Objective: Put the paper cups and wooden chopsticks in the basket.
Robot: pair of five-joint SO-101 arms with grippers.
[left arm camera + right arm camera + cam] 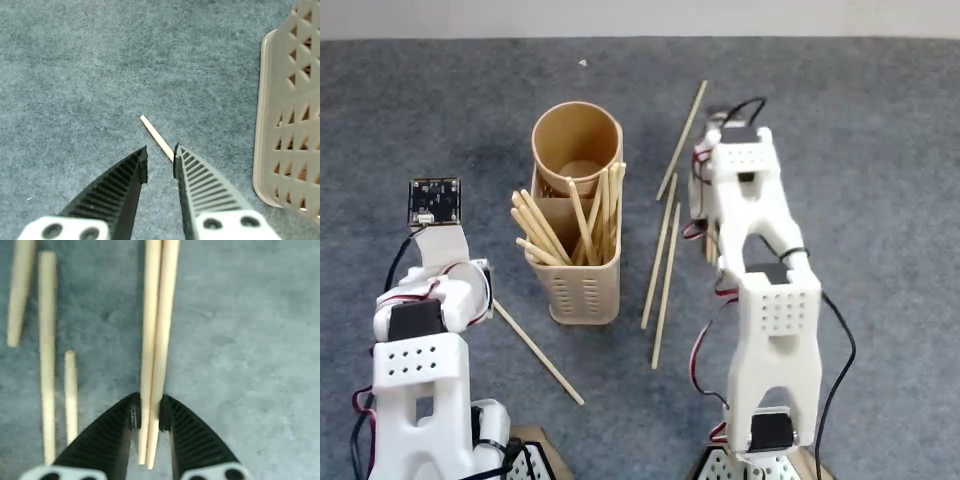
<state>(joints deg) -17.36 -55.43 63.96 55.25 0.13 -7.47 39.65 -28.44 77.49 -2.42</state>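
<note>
Jaws of the right gripper [148, 412] pinch a pair of pale wooden chopsticks [157, 315] side by side over the grey carpet [250, 340]. Those of the left gripper [160, 162] stand spread over a single loose wooden chopstick [155, 135] — it lies near the tall beige perforated plastic basket [582, 285], which holds a brown paper cup [576, 140] and more chopsticks [538, 232]. Three further sticks [657, 262] lie between basket and right arm [760, 230].

No text, number, label or sign legible in any view; small circuit board [435, 201] on the near-left arm: marks too fine to read; basket [585, 290], paper cup [576, 135], chopsticks [157, 340]: no readable print.
</note>
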